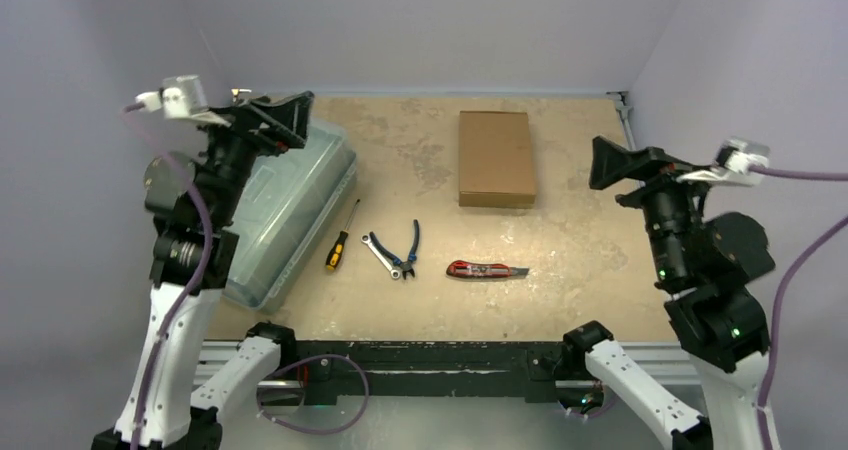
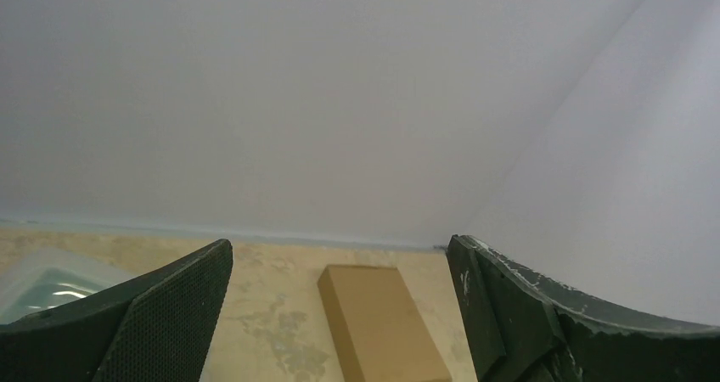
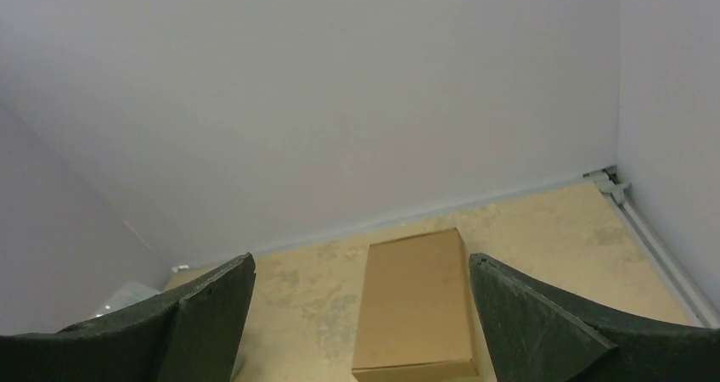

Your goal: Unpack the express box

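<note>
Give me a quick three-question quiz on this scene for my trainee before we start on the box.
1. True or false: the box is open.
2. In the top view, which lies furthest right: A screwdriver, B wrench, C knife?
3. Fill in: the left gripper and right gripper are both ____.
Key: 1 false; 2 C; 3 open.

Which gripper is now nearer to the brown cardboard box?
Right. The right gripper hangs open a little to the right of the box; the left gripper is farther away on its left, above the plastic bin.
</note>
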Motion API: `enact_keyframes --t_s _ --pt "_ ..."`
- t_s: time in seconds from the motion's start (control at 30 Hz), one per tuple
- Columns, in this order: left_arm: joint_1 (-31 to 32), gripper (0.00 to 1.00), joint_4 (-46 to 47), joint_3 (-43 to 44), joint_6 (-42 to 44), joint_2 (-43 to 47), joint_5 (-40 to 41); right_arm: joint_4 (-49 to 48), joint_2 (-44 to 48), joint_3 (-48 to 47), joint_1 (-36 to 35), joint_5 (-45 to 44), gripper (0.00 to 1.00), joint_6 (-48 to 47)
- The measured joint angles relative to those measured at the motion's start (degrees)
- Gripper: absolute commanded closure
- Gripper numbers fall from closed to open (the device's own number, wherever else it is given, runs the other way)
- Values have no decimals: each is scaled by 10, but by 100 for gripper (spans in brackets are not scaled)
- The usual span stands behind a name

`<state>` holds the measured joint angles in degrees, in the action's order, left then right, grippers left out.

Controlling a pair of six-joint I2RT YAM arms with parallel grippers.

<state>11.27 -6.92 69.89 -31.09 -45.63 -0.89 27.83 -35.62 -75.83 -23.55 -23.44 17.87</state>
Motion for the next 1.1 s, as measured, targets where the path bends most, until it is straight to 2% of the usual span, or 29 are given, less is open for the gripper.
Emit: enact_keyframes --t_s 0.2,0.27,0.4,0.53,0.67,0.73,0.83,0.93,1.1 --pt "0 1 -20 11 -22 -125 -118 5 -76 29 0 10 1 16" --pt "7 1 -50 11 -24 -167 -130 -1 -101 54 0 19 1 21" --pt "72 1 -152 32 -2 -254 -93 -24 -166 121 0 35 1 32" --pt "151 1 -202 46 25 -295 -54 -48 -252 151 9 59 1 43" --pt "199 1 -223 56 52 -306 -29 -98 -339 162 66 141 1 59" --pt "212 1 -231 88 66 -330 -23 -124 -382 162 104 180 1 66" --pt "223 1 -249 166 82 -394 -21 -138 -454 132 139 216 1 71" --pt "228 1 -255 224 103 -458 -20 -143 -544 62 164 245 1 73" --pt "230 11 -244 206 123 -492 -32 -152 -658 -40 201 281 1 76"
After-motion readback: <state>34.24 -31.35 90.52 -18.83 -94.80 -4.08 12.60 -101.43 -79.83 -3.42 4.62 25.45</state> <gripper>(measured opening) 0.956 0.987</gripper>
